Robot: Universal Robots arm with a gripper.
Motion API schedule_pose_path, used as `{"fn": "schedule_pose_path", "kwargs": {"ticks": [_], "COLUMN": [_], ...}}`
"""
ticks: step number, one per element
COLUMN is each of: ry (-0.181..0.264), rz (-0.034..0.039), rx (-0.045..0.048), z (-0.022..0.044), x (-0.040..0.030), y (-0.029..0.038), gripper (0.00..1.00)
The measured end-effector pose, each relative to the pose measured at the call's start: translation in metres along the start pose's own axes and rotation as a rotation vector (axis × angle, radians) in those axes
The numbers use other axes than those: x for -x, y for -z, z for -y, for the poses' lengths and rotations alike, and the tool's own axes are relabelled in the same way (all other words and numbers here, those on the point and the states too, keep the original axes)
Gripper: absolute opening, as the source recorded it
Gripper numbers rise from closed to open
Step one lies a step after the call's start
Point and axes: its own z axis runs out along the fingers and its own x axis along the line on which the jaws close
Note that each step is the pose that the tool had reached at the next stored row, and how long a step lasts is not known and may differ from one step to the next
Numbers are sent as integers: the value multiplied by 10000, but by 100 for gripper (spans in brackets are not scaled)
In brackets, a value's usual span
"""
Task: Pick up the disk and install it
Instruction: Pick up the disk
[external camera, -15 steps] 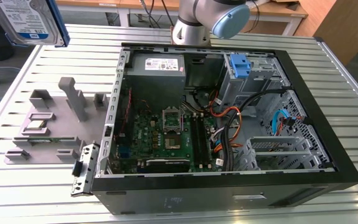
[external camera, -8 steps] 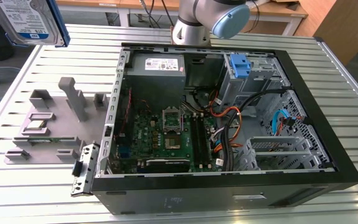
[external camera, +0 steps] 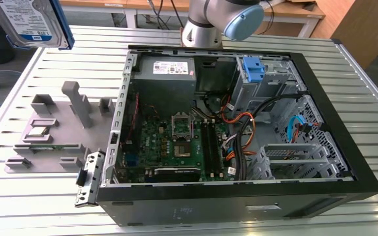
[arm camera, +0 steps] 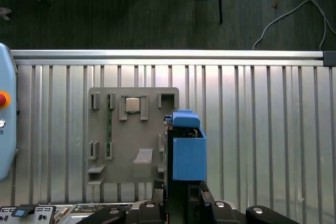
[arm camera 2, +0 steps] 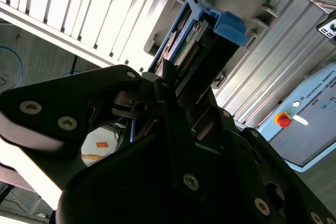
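Transfer step in hand: the hand [arm camera: 181,195], clenched on the disk [external camera: 28,22], holds it high above the worktop [external camera: 45,73], well apart from the open case [external camera: 241,209]; fitting will demand square alignment with a bay.

Open computer case [external camera: 208,212] beside grey tray [external camera: 57,132] on slatted table [external camera: 45,64]

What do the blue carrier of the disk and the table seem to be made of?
The blue carrier around the disk: likely moulded plastic, matte, evenly coloured. The table: apparently metal, perhaps aluminium; silver ribbed slats with dull sheen.
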Motion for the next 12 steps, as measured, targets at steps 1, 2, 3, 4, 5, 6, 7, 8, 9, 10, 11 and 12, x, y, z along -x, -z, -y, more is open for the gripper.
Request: {"fn": "schedule_pose_path", "kwargs": {"ticks": [1, 2, 3, 4, 5, 6, 7, 8, 9, 10, 11, 12], "ry": [0, 0, 0, 0, 0, 0, 0, 0, 0, 0, 0, 0], "rz": [0, -1, 0, 0, 0, 0, -1, 0, 0, 0, 0, 0], "rx": [-1, -1, -1, 0, -1, 0, 0, 0, -1, -1, 0, -1], "z": [0, 0, 0, 0, 1, 1, 1, 1, 1, 1, 1, 1], "x": [0, 0, 0, 0, 0, 0, 0, 0, 0, 0, 0, 0], "y": [0, 0, 0, 0, 0, 0, 0, 0, 0, 0, 0, 0], "gripper": [35, 35, 35, 35, 35, 35, 35, 35, 35, 35, 35, 35]}}
